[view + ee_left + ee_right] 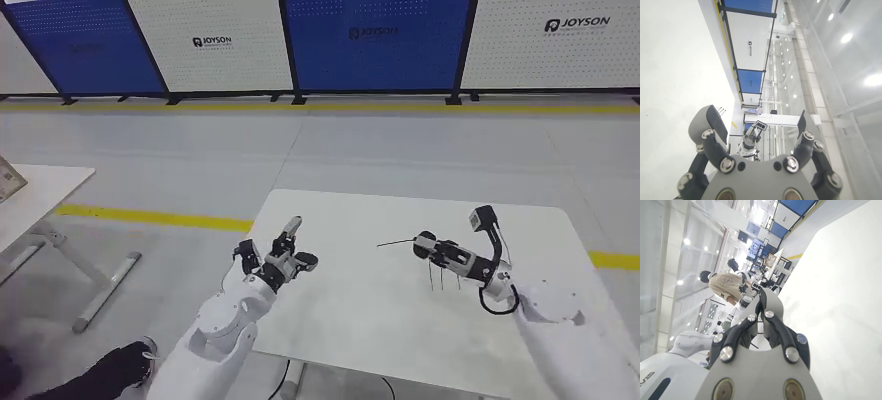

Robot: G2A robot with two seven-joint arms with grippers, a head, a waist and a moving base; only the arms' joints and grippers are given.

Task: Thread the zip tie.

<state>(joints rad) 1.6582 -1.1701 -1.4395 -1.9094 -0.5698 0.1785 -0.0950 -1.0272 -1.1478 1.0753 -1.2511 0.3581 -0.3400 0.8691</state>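
The left gripper [758,117] sits over the near left side of the white table [380,330], its fingers wide apart. The right gripper [427,243] has its fingers pinched on a thin black zip tie [396,242] that points toward the left gripper. A few other ties [442,280] lie on the table just beside the right gripper.

Left jaws over the counter [370,310], near its left edge. Right jaws over its right half, and I read the two as well apart. Zip tie [396,242] sits in the right jaws, tail pointing toward the left jaws. Spare ties [444,278] lie on the counter just before the right jaws, nearer the robot.
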